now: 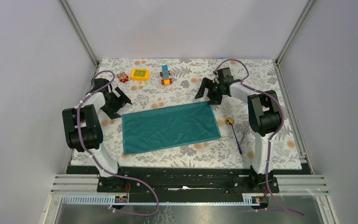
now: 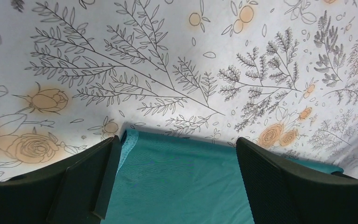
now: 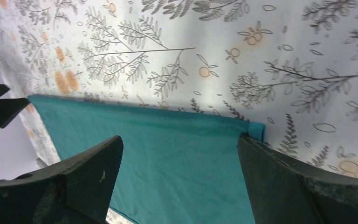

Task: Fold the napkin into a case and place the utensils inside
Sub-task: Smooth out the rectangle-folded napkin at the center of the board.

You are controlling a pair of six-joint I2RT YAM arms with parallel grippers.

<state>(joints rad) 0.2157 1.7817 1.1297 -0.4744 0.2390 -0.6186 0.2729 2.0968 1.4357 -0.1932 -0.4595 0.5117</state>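
Napkin (image 1: 170, 127) lies flat, folded in half. My left gripper (image 2: 179, 144) sits at its far-left corner and my right gripper (image 3: 179, 140) at its far-right corner. Both have jaws spread wide, gripping nothing. Utensils (image 1: 237, 136) lie just right of the napkin.

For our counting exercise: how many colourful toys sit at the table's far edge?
3, in a row: red block left, yellow tile middle, blue-and-orange stack right. None seems hidden.
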